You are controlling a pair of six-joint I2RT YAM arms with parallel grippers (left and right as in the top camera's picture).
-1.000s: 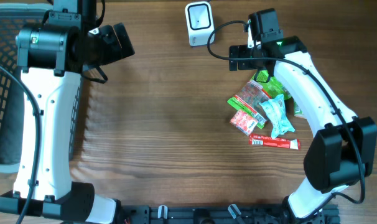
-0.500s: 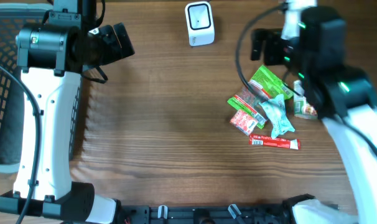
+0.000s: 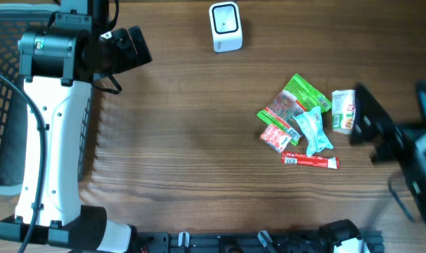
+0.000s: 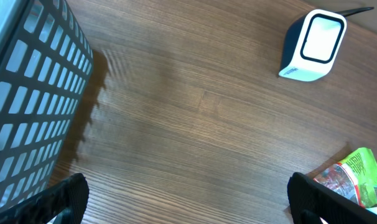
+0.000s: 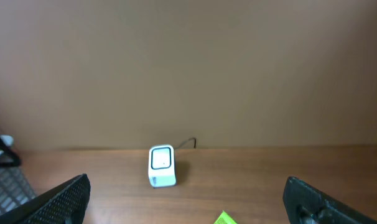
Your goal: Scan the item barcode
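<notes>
The left end effector (image 3: 132,43) stands wide, holding nothing, at the far left of the worktop (image 3: 185,140) beside the basket (image 3: 2,105). In its wrist view the fingers sit far apart in the lower corners. The right end effector (image 3: 371,123) is blurred at the right edge in the overhead view. Its wrist view shows it wide too, with nothing between the fingers.

Five items lie in one pile right of centre, near the right end effector and well apart from the scanner (image 3: 225,27). The stick (image 3: 309,161) lies nearest the front edge, its long axis almost left to right. The green packet (image 3: 306,92) runs diagonally, far-right to near-left. The blue packet (image 3: 315,131) runs roughly far to near and overlaps the green packet (image 3: 282,112). The small red packet (image 3: 274,137) sits at the pile's left corner. The white container (image 3: 344,111) lies at the right, long axis far to near.

The one scanner stands at the far edge, its window facing up and forward. There is one basket.
</notes>
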